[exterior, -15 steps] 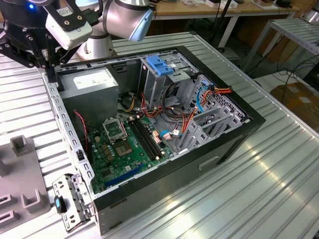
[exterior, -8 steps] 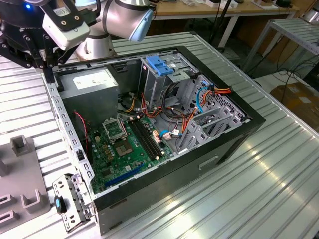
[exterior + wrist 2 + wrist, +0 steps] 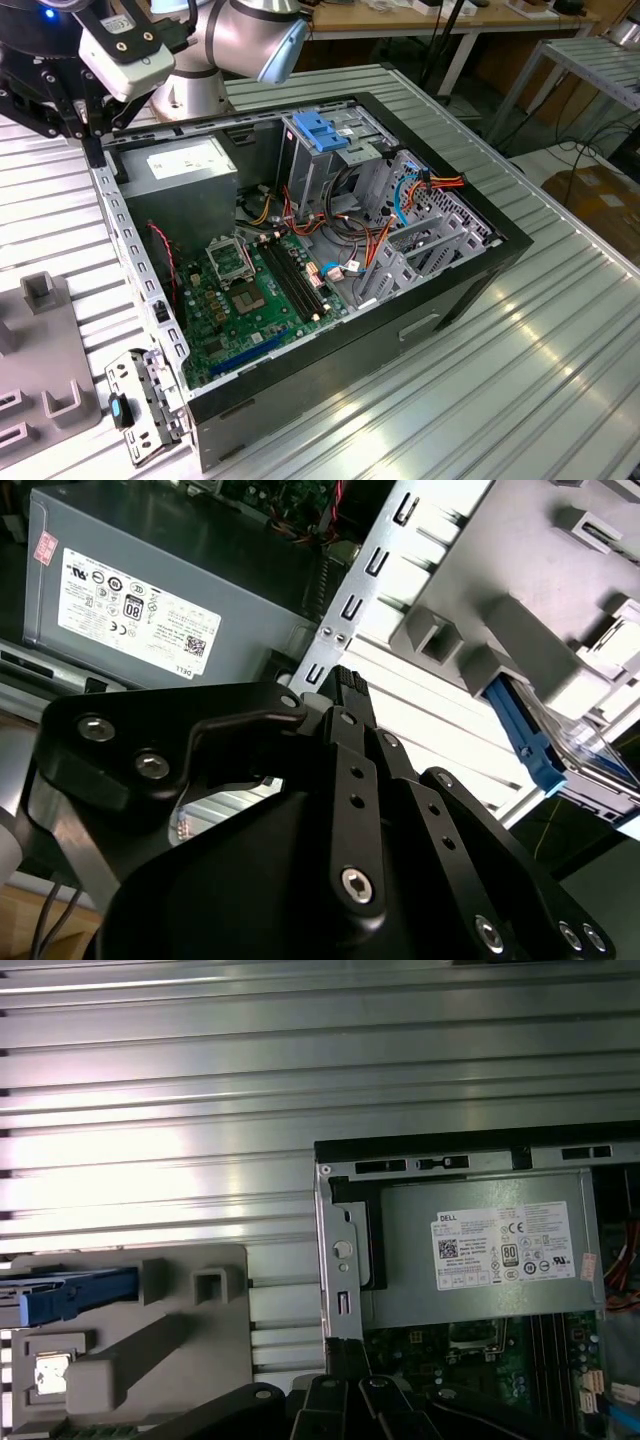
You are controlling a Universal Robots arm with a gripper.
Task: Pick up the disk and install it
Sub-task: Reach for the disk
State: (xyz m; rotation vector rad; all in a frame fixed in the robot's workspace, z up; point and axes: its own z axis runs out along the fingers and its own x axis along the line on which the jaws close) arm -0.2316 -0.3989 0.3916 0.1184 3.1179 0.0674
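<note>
Ribbed aluminium slats form the table (image 3: 150,1060), which carries an open black computer case (image 3: 470,290) and, just beside it, a grey moulded holder (image 3: 190,1330); a wooden bench and cables stand behind in the exterior view. The disk (image 3: 72,1295) lies in that holder, blue side rail showing, apart from the case. A white sticker dense with small print and compliance marks sits on the grey power supply box (image 3: 480,1250), and the claw (image 3: 345,680) hangs over the case's corner by that box, jaws closed together on nothing.
</note>
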